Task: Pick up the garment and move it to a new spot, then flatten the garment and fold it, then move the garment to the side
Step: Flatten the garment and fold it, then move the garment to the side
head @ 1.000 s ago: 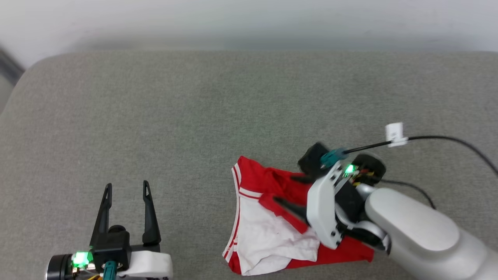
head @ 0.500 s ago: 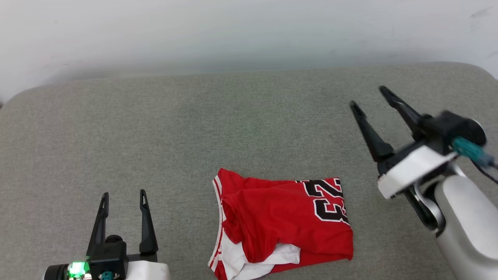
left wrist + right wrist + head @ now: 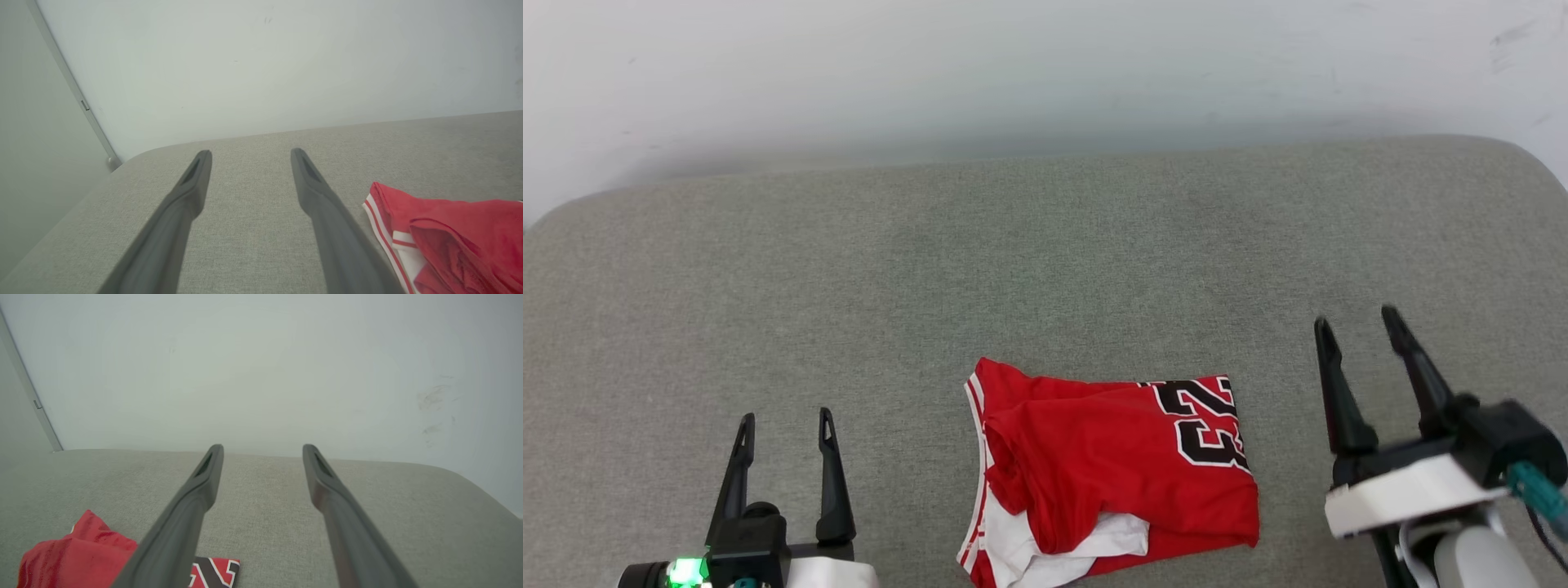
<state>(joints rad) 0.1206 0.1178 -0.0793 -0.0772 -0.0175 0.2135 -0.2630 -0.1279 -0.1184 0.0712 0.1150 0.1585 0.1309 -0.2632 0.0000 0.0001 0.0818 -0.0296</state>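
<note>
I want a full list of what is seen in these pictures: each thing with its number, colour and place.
garment: one; red, with a white sleeve, striped trim and a black "23" print facing up; folded, lying near the front edge of the padded surface, between the two tools.
padded surface: one; grey fabric; under everything.
wall: one; pale; behind the surface.
left tool: one; dark fingers, open; lower left, apart from the garment.
right tool: one; dark fingers, open; lower right, apart from the garment.
</note>
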